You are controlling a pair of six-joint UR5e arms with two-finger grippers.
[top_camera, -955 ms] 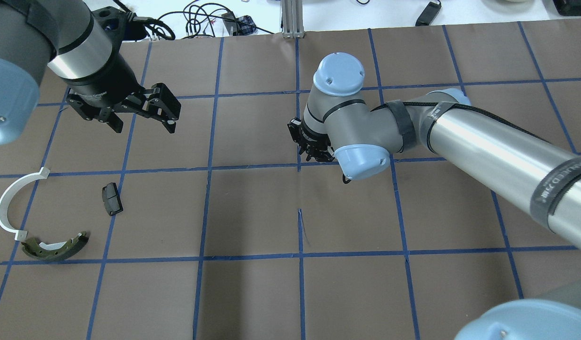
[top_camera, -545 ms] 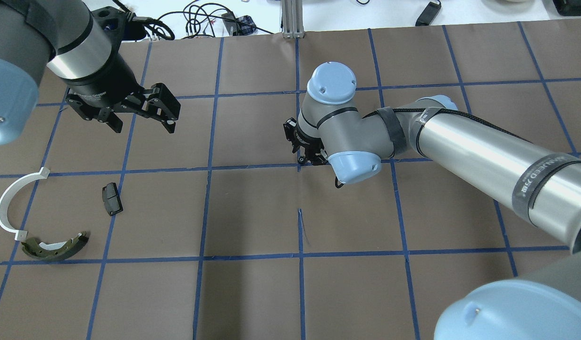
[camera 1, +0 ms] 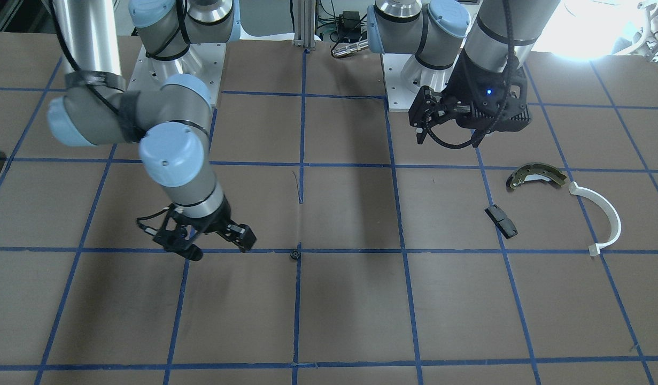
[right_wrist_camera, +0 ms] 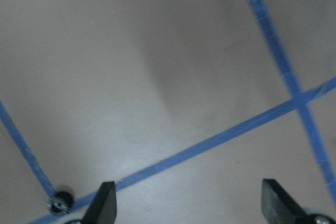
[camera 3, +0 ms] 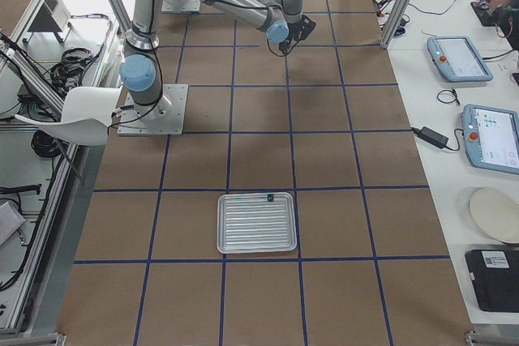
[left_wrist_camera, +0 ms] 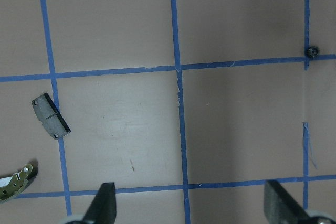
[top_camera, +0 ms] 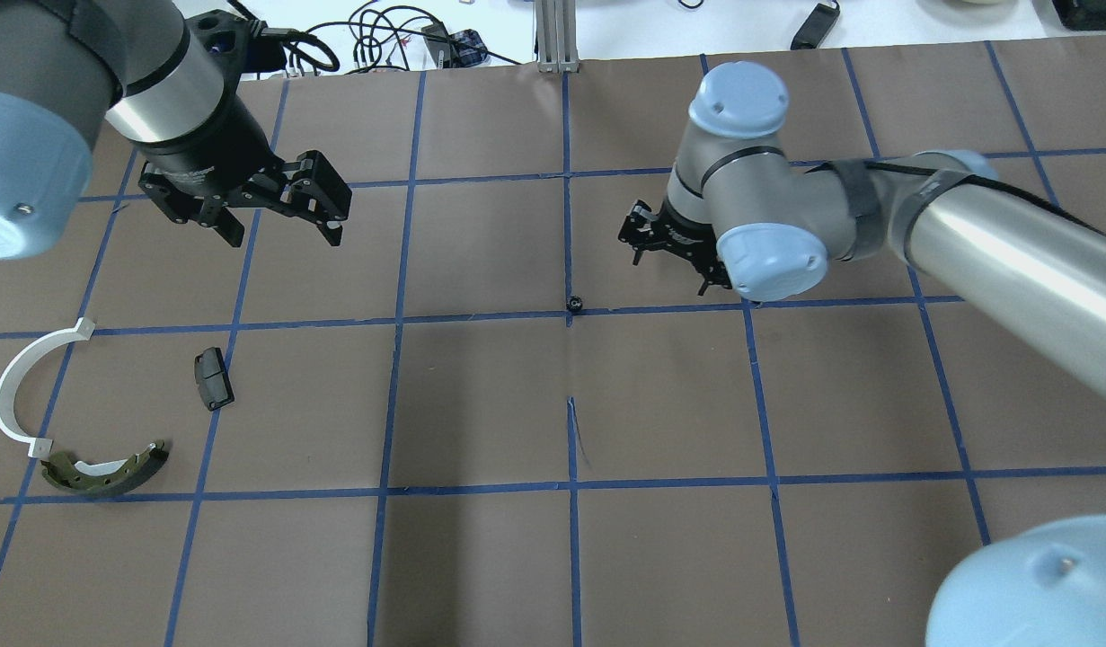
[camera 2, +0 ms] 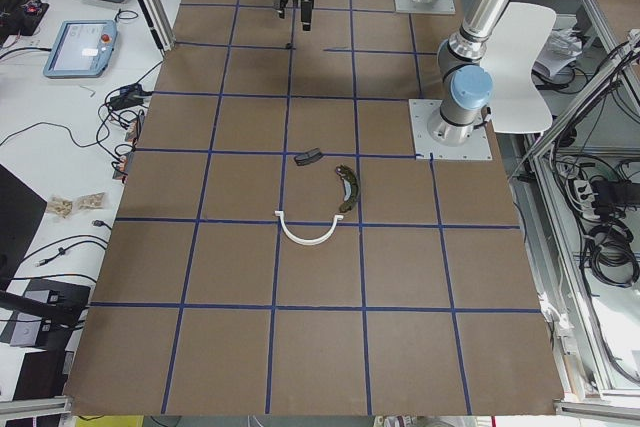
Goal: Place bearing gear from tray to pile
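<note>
A: Left side first?
B: Pile (top_camera: 99, 474) is on the table (top_camera: 481, 404) far left, three parts, no gear with them. Left gripper (top_camera: 283, 235) hangs near it, jaws wide apart, empty.
A: Middle?
B: Gear (top_camera: 573, 305) lies alone where two blue lines (top_camera: 481, 316) cross, well apart from the pile.
A: Right?
B: Right gripper (top_camera: 669, 271) was right over that spot half a second ago. Now it's pulled off to the right, jaws spread, holding nothing.
A: So?
B: Gear's been let go mid-table. It's out of the tray (camera 3: 217, 237), which sits far off right, but not at the pile. My guess: the left gripper fetches it next.
</note>
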